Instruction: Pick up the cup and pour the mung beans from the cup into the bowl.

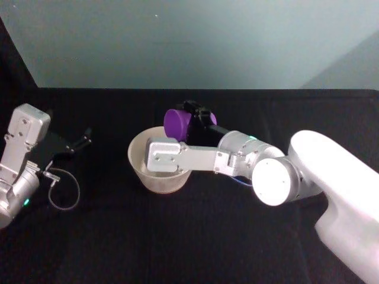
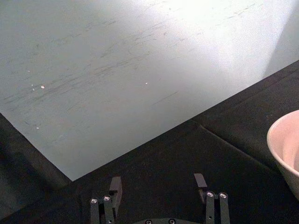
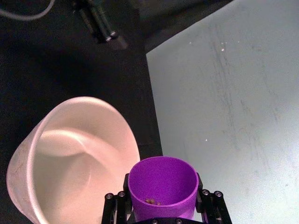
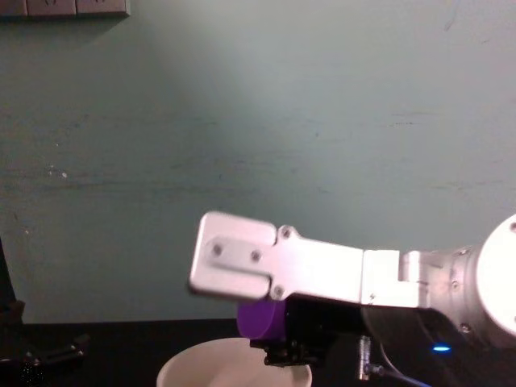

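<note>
My right gripper [image 1: 190, 121] is shut on the purple cup [image 1: 176, 123] and holds it tilted just above the far rim of the white bowl [image 1: 137, 151]. In the right wrist view I look into the cup [image 3: 162, 184], between the fingers [image 3: 210, 200]; a few beans [image 3: 152, 201] lie inside it. Beside it, the bowl [image 3: 28, 158] shows a plain white inside. From the chest, the cup [image 4: 260, 318] hangs over the bowl [image 4: 210, 361] under the right arm. My left gripper [image 1: 80, 144] rests open at the table's left; its wrist view shows the left gripper [image 2: 158, 184] holding nothing.
A thin cable loop [image 1: 64, 192] lies on the black table beside the left arm. A pale green wall [image 1: 195, 41] rises right behind the table's far edge. The right arm's forearm [image 1: 237, 157] stretches across the table's middle.
</note>
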`<state>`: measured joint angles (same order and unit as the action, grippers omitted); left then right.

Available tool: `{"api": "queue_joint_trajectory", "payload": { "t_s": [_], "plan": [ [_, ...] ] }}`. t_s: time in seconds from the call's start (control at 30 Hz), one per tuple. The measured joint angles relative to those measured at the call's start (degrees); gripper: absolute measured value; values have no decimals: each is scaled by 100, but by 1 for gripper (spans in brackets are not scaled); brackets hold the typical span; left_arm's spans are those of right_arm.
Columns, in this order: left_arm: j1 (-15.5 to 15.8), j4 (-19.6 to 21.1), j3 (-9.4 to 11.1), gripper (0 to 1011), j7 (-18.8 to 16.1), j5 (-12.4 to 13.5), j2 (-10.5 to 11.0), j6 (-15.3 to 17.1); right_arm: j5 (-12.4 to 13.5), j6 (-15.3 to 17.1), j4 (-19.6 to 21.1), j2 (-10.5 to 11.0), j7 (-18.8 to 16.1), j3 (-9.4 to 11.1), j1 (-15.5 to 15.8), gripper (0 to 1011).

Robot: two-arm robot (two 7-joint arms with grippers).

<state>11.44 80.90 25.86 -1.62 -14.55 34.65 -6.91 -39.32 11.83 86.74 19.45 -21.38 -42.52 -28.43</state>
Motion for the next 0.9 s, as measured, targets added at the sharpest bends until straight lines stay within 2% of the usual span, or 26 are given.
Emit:
{"api": "queue_joint_trajectory", "payload": {
  "t_s": [0.07, 0.1, 0.3, 0.9],
  "plan": [
    [0, 0, 0, 1000, 0, 0, 0, 0, -231, 83, 15, -13, -25, -107, -34, 734],
    [0, 0, 0, 1000, 0, 0, 0, 0, -231, 83, 15, -13, -25, -107, -34, 734],
    [0, 0, 0, 1000, 0, 0, 0, 0, -725, 234, 21, -64, -50, -280, -79, 734],
    [0, 0, 0, 1000, 0, 0, 0, 0, -1445, 274, -28, -140, -97, -392, -83, 734]
  ]
}}
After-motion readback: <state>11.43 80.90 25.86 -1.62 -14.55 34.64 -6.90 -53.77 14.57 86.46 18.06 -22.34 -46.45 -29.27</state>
